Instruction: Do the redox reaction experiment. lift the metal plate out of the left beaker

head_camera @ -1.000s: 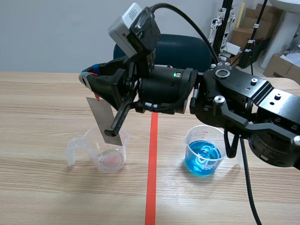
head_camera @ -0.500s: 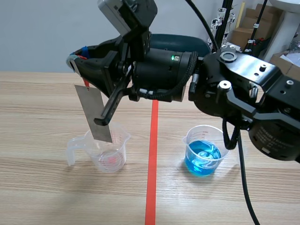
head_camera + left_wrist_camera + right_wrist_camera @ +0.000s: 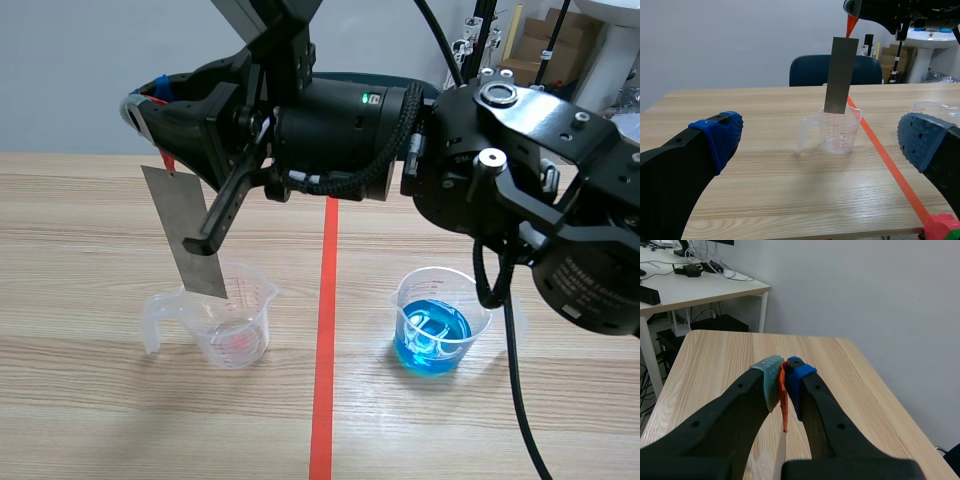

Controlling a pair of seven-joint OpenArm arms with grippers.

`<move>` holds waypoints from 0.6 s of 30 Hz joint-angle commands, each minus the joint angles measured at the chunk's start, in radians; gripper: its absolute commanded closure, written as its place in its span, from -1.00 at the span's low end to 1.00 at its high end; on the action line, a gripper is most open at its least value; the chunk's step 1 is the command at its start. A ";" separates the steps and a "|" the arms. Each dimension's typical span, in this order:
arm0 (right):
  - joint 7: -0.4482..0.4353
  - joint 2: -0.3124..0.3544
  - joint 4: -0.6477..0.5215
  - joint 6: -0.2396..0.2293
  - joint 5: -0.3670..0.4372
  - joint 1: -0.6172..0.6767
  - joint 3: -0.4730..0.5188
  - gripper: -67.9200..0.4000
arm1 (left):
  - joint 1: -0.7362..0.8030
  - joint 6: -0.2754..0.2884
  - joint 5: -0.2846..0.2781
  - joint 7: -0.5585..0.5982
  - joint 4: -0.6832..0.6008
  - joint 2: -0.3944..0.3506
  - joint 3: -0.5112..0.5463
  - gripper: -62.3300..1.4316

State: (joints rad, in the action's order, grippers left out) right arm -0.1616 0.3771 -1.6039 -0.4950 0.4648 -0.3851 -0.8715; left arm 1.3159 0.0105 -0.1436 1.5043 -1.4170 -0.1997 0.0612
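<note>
Pinching an orange tab (image 3: 783, 405) between its pads (image 3: 767, 380), the right pincer (image 3: 782, 372) is closed to a narrow gap, one pad grey-green and the other blue. The arm comes in from the right, crosses the tape line (image 3: 322, 380) and sits high over the left half of the table (image 3: 80, 220).

Plate (image 3: 185, 230) hangs from the tab, grey metal, long side down, slightly tilted. From the right wrist it shows only edge-on, under the fingers. Its lower edge is about level with the rim of the left beaker (image 3: 235, 320). Cannot tell if it is fully clear of the rim. Most of the plate is above the beaker.

Left beaker: clear plastic, handle toward the table's left edge, a trace of pink at the bottom. It stands on the table directly under the plate.

Left pincer (image 3: 821, 139): wide open, holding nothing, blue pads (image 3: 720, 137) far apart. It is low over the near table edge, well apart from the left beaker, which lies ahead between the fingers.

Right beaker (image 3: 435, 320): clear, holding blue liquid, on the far side of the tape line from the left one and under the right arm's black links.

Chair (image 3: 807, 70): dark blue, behind the table's far edge.
</note>
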 commanded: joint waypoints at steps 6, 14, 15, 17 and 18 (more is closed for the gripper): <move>0.041 0.003 -0.037 0.000 0.040 -0.028 0.027 0.98 | 0.001 -0.001 -0.002 0.050 -0.010 -0.001 0.001 -1.00; 0.118 -0.001 -0.083 0.000 0.063 -0.042 0.048 0.98 | 0.001 -0.001 -0.002 0.050 -0.010 -0.001 0.001 -1.00; 0.132 -0.001 -0.083 0.000 0.067 -0.046 0.048 0.98 | 0.001 -0.001 -0.002 0.050 -0.010 -0.001 0.001 -1.00; 0.144 -0.006 -0.083 0.000 0.068 -0.053 0.048 0.98 | 0.001 -0.001 -0.002 0.050 -0.010 -0.001 0.001 -1.00; 0.151 -0.006 -0.083 0.000 0.068 -0.056 0.048 0.98 | 0.001 -0.001 -0.002 0.050 -0.010 0.000 0.001 -1.00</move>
State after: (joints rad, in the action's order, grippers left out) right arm 0.0059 0.3767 -1.6749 -0.4950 0.5213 -0.4149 -0.8276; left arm 1.3159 0.0105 -0.1432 1.5043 -1.4170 -0.1997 0.0612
